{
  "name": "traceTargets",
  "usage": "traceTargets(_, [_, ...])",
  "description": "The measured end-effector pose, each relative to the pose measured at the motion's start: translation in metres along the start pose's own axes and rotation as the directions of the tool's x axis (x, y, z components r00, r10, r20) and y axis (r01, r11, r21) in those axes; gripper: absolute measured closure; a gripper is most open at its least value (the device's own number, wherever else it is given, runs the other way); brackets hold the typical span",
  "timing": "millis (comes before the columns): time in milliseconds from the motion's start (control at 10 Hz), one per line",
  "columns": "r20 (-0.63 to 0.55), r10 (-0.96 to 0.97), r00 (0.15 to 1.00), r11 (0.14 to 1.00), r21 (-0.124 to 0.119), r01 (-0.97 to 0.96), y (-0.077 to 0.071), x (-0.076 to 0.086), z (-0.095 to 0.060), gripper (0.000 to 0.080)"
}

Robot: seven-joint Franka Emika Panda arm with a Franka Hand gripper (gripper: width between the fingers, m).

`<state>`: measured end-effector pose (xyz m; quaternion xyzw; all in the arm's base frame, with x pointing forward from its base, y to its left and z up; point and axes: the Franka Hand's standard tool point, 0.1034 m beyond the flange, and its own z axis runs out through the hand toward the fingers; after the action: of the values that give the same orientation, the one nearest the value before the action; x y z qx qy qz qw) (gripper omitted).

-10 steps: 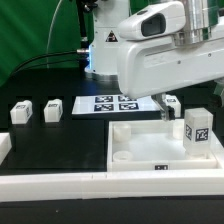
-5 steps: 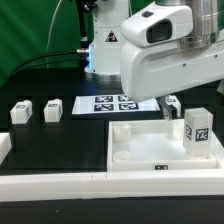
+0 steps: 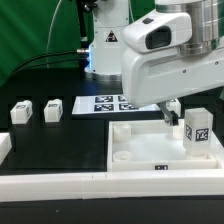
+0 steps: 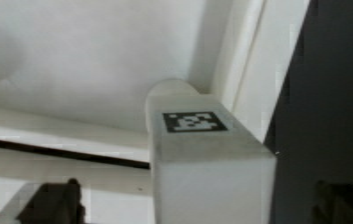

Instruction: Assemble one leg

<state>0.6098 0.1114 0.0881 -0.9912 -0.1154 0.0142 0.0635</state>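
The white robot arm (image 3: 165,60) is holding its wide-open, empty fingers (image 4: 57,200) over the far right corner of the large white square tray (image 3: 140,152). The small white tagged leg post (image 4: 199,150) stands there between them, so closing on it looks to be the next move.

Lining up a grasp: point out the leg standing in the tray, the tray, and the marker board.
the leg (image 3: 198,127), exterior view, its tagged front face.
the tray (image 3: 155,146), exterior view, bare floor.
the marker board (image 3: 104,102), exterior view, a printed tag.
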Motion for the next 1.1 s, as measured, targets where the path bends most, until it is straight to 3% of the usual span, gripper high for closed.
traceTargets(300, [0.0, -0.002, 1.0, 1.0, 0.001, 0.002, -0.002, 0.0, 0.0014, 0.015])
traceTargets(400, [0.0, -0.002, 1.0, 1.0, 0.001, 0.002, -0.0019, 0.0, 0.0014, 0.027])
traceTargets(500, [0.0, -0.002, 1.0, 1.0, 0.001, 0.002, -0.0018, 0.0, 0.0014, 0.027])
traceTargets(600, [0.0, -0.002, 1.0, 1.0, 0.001, 0.002, -0.0018, 0.0, 0.0014, 0.0417])
traceTargets(700, [0.0, -0.002, 1.0, 1.0, 0.001, 0.002, -0.0018, 0.0, 0.0014, 0.0417])
traceTargets(800, [0.0, -0.002, 1.0, 1.0, 0.001, 0.002, -0.0017, 0.0, 0.0014, 0.0507])
traceTargets(1100, [0.0, 0.029, 1.0, 1.0, 0.003, -0.029, -0.0021, 0.0001, 0.0014, 0.0507])
